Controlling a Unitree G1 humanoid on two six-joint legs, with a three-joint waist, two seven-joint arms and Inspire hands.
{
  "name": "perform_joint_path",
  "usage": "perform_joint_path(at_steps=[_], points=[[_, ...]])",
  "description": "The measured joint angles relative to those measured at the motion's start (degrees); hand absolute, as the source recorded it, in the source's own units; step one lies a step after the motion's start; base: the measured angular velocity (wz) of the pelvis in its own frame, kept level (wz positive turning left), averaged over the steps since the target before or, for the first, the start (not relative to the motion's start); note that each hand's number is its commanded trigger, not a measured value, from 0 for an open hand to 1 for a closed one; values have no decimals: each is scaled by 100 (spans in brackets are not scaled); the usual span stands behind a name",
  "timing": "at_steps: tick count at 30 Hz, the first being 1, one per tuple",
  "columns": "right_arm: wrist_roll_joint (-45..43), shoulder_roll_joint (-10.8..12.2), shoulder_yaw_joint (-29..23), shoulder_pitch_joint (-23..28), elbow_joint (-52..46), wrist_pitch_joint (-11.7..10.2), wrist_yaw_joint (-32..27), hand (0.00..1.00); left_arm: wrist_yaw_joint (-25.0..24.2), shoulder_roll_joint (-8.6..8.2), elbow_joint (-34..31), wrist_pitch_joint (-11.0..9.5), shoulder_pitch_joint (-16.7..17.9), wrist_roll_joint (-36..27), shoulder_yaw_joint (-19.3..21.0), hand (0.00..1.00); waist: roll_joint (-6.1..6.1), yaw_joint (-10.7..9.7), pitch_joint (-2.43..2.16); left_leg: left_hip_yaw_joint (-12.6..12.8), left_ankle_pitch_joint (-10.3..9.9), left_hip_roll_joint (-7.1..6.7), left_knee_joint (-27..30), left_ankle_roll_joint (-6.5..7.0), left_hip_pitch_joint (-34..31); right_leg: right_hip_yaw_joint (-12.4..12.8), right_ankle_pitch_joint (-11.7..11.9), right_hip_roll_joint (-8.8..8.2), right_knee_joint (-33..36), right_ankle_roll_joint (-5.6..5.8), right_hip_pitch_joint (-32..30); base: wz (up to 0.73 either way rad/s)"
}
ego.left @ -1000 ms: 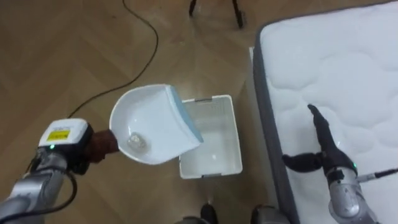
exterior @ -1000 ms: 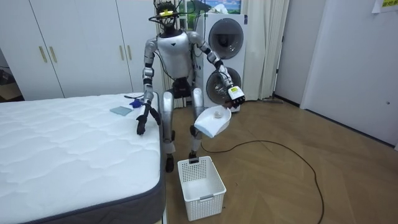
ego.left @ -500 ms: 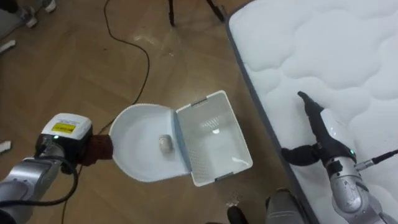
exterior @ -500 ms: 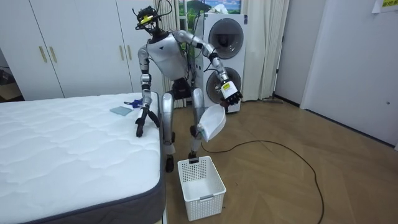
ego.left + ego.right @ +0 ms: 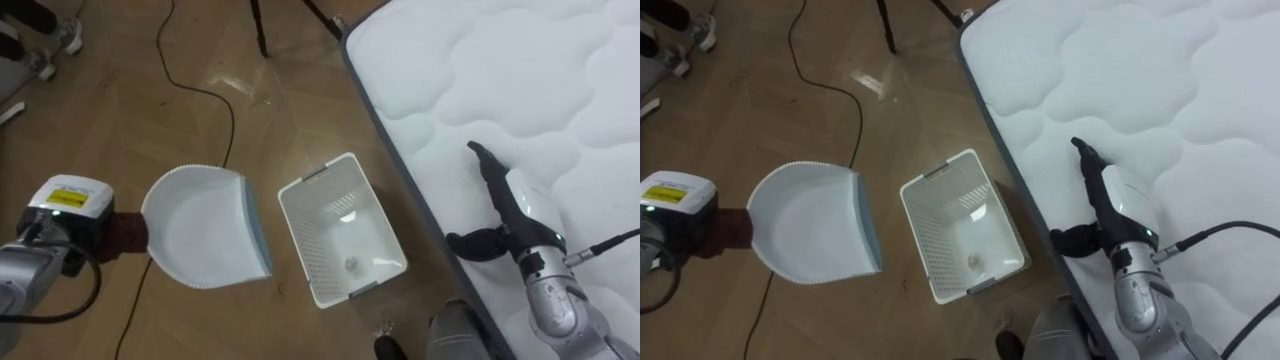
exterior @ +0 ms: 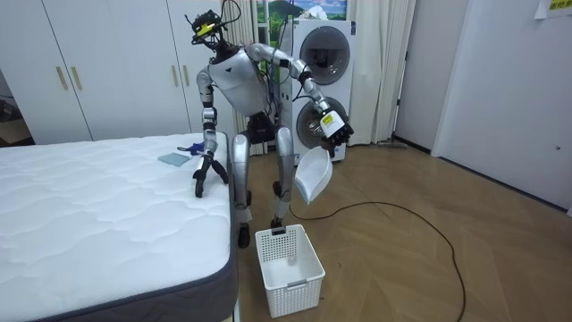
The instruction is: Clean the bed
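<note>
Bed (image 5: 520, 90) lies on the robot's right, its white mattress uppermost. Right hand (image 5: 522, 212) rests on it near the edge, fingers straight and close together, thumb stuck out sideways. Left hand (image 5: 118, 232) is curled round the handle of a white dustpan (image 5: 200, 232), held over the wood floor (image 5: 120, 100) just left of a white basket (image 5: 306, 238). A small pale scrap (image 5: 352, 264) sits in the basket's bottom. The basket stands on the floor beside the bed.
</note>
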Motion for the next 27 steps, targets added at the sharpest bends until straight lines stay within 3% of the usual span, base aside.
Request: perform_joint_path(at_steps=[5, 10, 14, 16, 20, 22, 24, 27], points=[[20, 8, 4, -11, 5, 4, -3, 0, -58, 0, -14, 7, -2, 49, -24, 100, -51, -14, 41, -30, -16, -12, 76, -2, -29, -7, -43, -19, 77, 2, -14, 4], [62, -1, 172, -42, 42, -8, -16, 0, -25, -4, -6, 7, -18, 38, -94, 100, -181, -49, 124, -70, -50, 44, 197, -21, -105, -91, -61, 2, 94, -24, -12, 5], [145, -2, 270, -1, 54, -10, -59, 0, 29, -67, -36, 4, -11, -152, -217, 100, -296, -47, 94, -143, -57, 58, 231, -26, -176, -166, -61, 8, 48, -32, -11, 8], [272, -4, 276, 18, 54, 0, -70, 0, 181, -175, -107, 33, -6, -257, -207, 100, -354, -40, 83, -170, -57, 64, 231, -26, -206, -222, -57, 2, 11, -37, -3, 13], [485, 12, 331, 184, 134, 16, -118, 0, 464, -646, -240, 2, 205, -582, -207, 100, -520, 48, -3, -179, -62, 138, 229, -17, -145, -308, -32, 60, -150, -56, 166, 7], [469, 29, 356, 244, 228, 14, -119, 0, 511, -905, -174, -63, 346, -694, -163, 100, -660, 174, -63, -186, -73, 188, 221, -35, -75, -317, -4, 123, -244, -73, 264, -7], [490, 64, 364, 274, 328, 49, -118, 0, 511, -1022, -149, -140, 413, -792, -163, 100, -745, 229, -87, -209, -81, 235, 218, -50, 8, -394, 13, 154, -336, -94, 407, 0], [525, 73, 362, 314, 351, 128, -118, 0, 514, -1057, -228, -305, 572, -1103, -44, 100, -822, 383, -104, -297, -105, 354, 217, -86, 75, -536, 106, 266, -581, -136, 620, 0]])
